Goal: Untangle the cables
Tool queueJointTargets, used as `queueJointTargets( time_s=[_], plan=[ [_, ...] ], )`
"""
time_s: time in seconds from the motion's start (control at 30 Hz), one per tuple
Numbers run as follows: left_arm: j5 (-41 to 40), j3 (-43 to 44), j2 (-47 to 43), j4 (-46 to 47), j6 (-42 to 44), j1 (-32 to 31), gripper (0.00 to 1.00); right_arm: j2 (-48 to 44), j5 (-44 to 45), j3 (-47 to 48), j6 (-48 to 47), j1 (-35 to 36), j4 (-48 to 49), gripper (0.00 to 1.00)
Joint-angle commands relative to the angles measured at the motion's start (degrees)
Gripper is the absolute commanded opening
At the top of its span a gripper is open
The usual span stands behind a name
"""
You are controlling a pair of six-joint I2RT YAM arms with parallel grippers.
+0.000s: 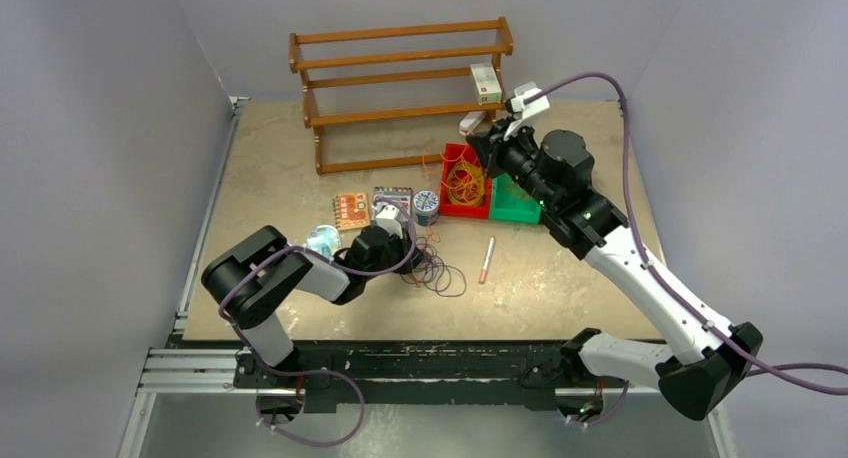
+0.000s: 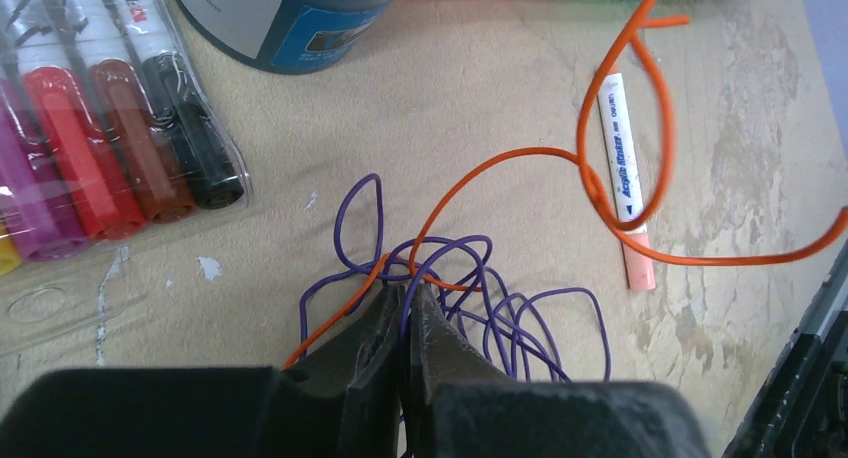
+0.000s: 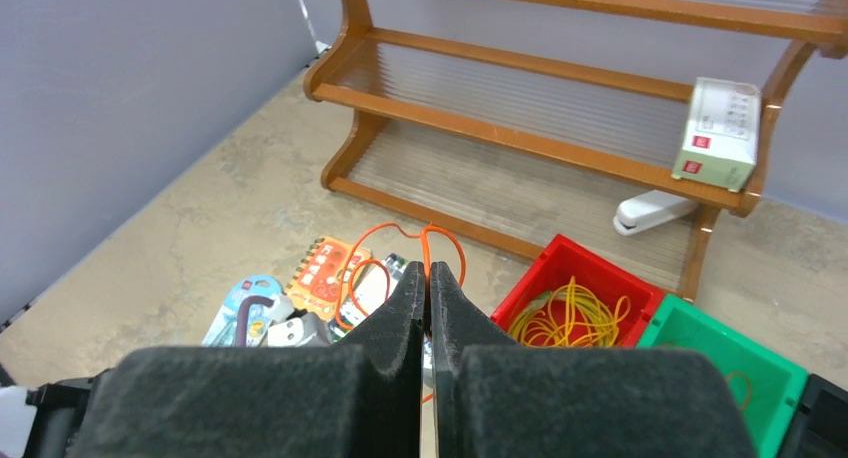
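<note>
Left gripper (image 2: 407, 290) pinches a purple cable (image 2: 480, 298) on the table (image 2: 480, 128). Right gripper (image 3: 428, 276) is clamped on an orange cable (image 3: 423, 246), near the red bin (image 3: 600, 261).

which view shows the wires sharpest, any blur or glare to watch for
Left wrist: purple cables and orange cable crisp against the table, faint glare on the marker pack, left gripper dark and soft. Right wrist: right gripper a black blurred mass pinching the orange cable, rack sharp. Top external: flat even light, purple cables too fine to separate.
</note>
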Motion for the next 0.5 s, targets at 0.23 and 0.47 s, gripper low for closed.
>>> queueJointTargets(
  time_s=[0.23, 0.47],
  plan=[
    [-2.22, 0.78, 2.43, -1.5, -0.61, -0.28, 0.0, -5.65, 16.91, 7.47, -8.32, 0.28, 1.49, 0.0],
    [-2.4, 0.76, 2.65, -2.41, -0.61, -0.26, 0.0, -6.36, 26.38, 9.59, -14.75, 0.26, 4.03, 0.0]
  ],
)
